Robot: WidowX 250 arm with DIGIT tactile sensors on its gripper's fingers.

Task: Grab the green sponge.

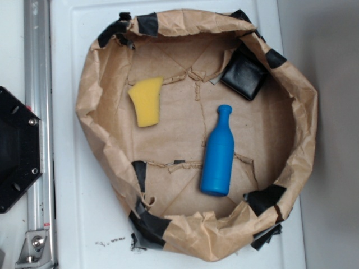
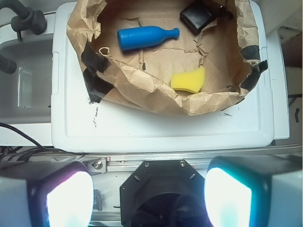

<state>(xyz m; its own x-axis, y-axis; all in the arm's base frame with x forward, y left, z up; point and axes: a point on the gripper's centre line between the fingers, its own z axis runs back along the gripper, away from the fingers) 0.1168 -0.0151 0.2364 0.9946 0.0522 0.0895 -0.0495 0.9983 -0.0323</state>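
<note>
The yellow foam sponge (image 2: 188,80) is seen lying inside the brown paper basin (image 2: 142,80), well apart from the gripper (image 2: 149,197) — whose jaws are held wide apart, empty — beside a blue bottle (image 2: 147,37) and black pad (image 2: 196,16). No writing can be read.

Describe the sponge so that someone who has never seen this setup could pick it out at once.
Find the brown paper basin with black-taped edges on the white surface. Three things lie on its floor: a blue bottle, a black square pad and the sponge, which lies apart from both, near the rim. It is the only yellow item: a small foam block, slightly curved, far shorter than the bottle.
</note>
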